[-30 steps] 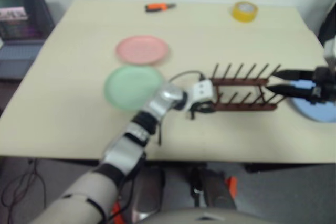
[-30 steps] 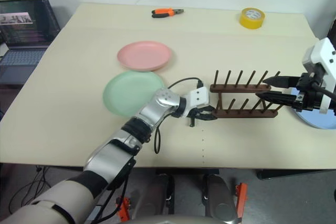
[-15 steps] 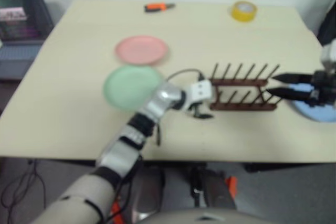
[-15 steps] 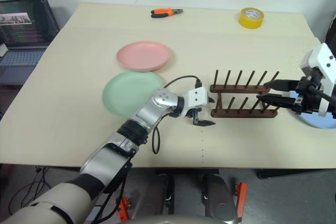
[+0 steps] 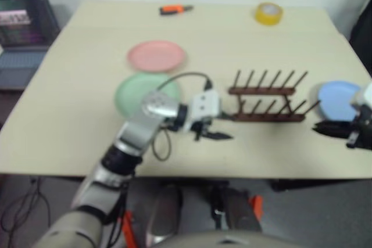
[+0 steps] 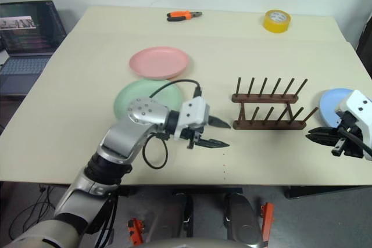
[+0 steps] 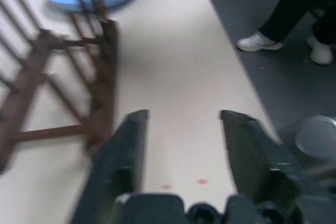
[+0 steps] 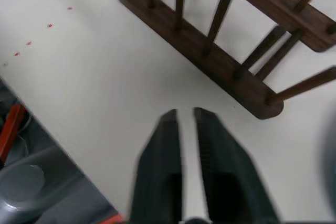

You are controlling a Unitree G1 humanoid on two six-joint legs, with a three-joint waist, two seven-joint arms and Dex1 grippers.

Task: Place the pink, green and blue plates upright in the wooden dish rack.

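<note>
The right end effector (image 8: 185,115), fingers nearly together, hovers near the wooden dish rack (image 8: 210,61).

pink plate (image 6: 160,62), green plate (image 6: 132,98), blue plate (image 6: 332,103)

dark wooden rack (image 6: 268,107) — matt plastic plates (image 6: 160,62)

A silver-grey jointed left arm (image 6: 125,137) with a looping black cable (image 6: 152,152) carries a white-housed, black-fingered left gripper (image 6: 220,133).
</note>
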